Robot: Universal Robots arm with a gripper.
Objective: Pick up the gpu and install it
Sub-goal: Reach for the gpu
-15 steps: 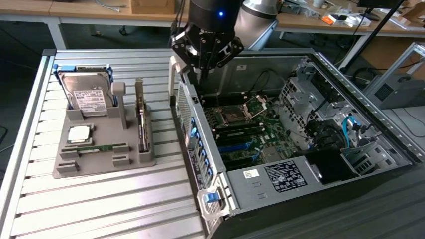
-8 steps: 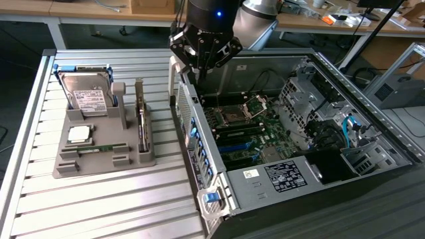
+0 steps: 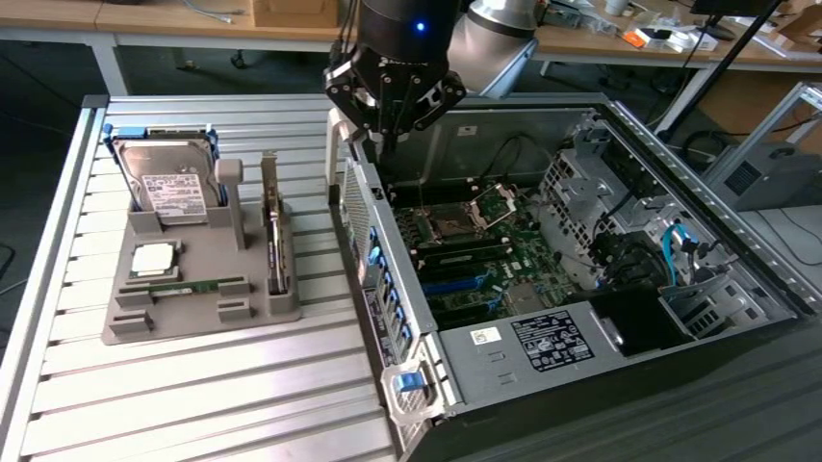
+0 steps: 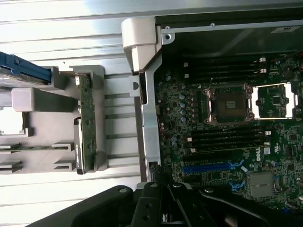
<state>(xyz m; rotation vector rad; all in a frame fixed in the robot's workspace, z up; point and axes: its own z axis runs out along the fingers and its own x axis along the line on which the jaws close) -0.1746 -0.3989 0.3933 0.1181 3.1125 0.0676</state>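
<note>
Pincer (image 3: 385, 133) closed tight, nothing in it, hanging over the wall of the open PC case (image 3: 364, 207) that faces the grey holder (image 3: 192, 313). gpu (image 3: 272, 231) sits on edge in that holder, apart from me; hard drive (image 3: 173, 188) upright in the same holder. Drive's white label and the black sticker (image 3: 552, 342) on the power supply: print unreadable. Motherboard (image 4: 227, 142) carries a white mark, possibly DELL.

One tool (image 3: 389, 133), one gpu (image 3: 272, 231), one hard drive (image 3: 173, 188), one processor chip (image 3: 154, 258), one green RAM stick (image 3: 192, 286), one grey holder (image 3: 257, 310), one open computer case (image 3: 372, 260), one slatted worktop (image 3: 192, 404).
</note>
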